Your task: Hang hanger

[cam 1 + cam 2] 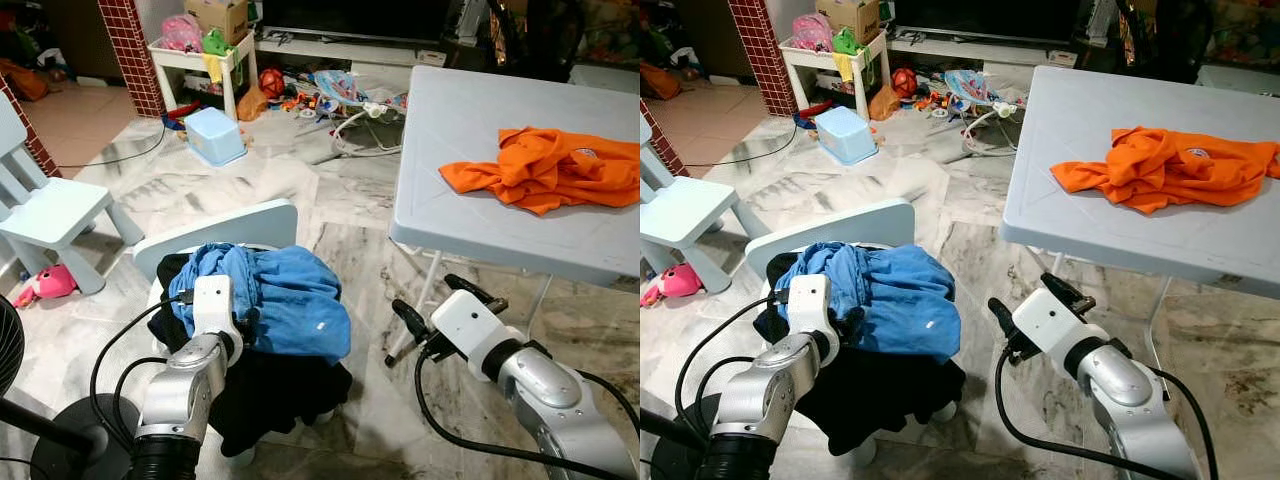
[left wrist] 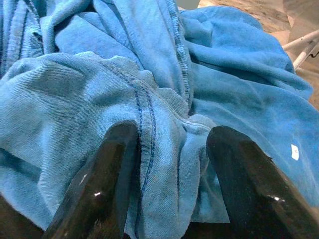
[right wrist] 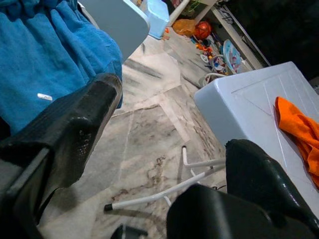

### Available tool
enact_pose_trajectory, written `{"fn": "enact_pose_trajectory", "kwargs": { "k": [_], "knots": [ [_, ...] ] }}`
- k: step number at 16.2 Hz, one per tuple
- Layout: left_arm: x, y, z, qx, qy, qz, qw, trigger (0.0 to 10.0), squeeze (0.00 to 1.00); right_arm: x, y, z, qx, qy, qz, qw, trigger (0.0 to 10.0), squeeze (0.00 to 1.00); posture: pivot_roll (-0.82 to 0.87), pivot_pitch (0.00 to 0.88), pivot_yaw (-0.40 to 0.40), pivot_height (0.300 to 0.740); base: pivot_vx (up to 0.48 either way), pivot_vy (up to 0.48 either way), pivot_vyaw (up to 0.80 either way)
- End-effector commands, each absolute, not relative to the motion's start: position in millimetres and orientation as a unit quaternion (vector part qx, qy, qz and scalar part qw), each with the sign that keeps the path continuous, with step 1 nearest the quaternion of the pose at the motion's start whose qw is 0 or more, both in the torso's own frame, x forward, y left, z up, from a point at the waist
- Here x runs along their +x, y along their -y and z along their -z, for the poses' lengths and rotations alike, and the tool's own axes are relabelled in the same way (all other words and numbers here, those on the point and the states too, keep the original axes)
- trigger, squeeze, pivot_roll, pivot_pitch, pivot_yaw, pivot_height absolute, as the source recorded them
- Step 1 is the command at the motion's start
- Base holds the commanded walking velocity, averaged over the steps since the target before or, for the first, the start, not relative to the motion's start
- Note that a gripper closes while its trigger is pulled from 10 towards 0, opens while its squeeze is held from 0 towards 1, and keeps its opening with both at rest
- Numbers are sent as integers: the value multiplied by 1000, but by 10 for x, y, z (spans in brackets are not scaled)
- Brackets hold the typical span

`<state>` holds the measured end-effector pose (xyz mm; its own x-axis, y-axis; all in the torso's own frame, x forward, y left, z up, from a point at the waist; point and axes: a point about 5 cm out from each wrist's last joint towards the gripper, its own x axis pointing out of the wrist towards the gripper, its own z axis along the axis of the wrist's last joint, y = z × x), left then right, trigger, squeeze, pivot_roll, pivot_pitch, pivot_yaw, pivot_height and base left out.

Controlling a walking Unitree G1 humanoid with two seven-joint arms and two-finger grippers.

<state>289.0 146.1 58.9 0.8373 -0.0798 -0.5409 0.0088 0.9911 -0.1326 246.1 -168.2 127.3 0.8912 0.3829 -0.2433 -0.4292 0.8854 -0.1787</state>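
Eye views: left claw point(image 1: 243, 318) pressed into blue garment point(image 1: 285, 295) heaped on small chair point(image 1: 215, 228) at 7 o'clock; right claw point(image 1: 440, 300) hangs over marble floor point(image 1: 340, 220) at 5 o'clock, orange shirt point(image 1: 545, 165) on white tabletop point(image 1: 470, 200) at 2 o'clock. Left wrist view: fingers point(image 2: 99, 184) apart, blue fabric bunched between them, not clamped. Right wrist view: fingers point(image 3: 75, 129) spread wide, holding nothing; no hanger to place.

Two silver arms, white boxy wrist housings, black cables looping off each; left gripper point(image 2: 169, 184) and right gripper point(image 3: 164, 164) have glossy black fingers.
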Motion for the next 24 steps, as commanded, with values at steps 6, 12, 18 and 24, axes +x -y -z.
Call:
{"fn": "enact_pose_trajectory", "kwargs": {
  "k": [6, 12, 18, 24],
  "knots": [
    [2847, -1505, -491, -49, -313, 18, 948, 10000, 0, 2468, 1676, -1279, -121, -97, -211, 965, 10000, 0, -127, 46, -42, 740, 0, 0, 0],
    [2858, -1416, -369, -61, -329, 35, 942, 0, 0, 2477, 1667, -1289, -123, -94, -213, 965, 10000, 0, -138, 40, -43, 740, 0, 0, 0],
    [2875, -1443, -355, -57, -325, 29, 944, 0, 0, 2467, 1666, -1281, -123, -95, -213, 965, 10000, 0, -137, 45, -42, 740, 0, 0, 0],
    [2879, -1458, -431, -33, -297, 11, 954, 0, 0, 2381, 1553, -1264, -100, -102, -269, 952, 10000, 0, -135, 42, -45, 740, 0, 0, 0]
  ]
}}
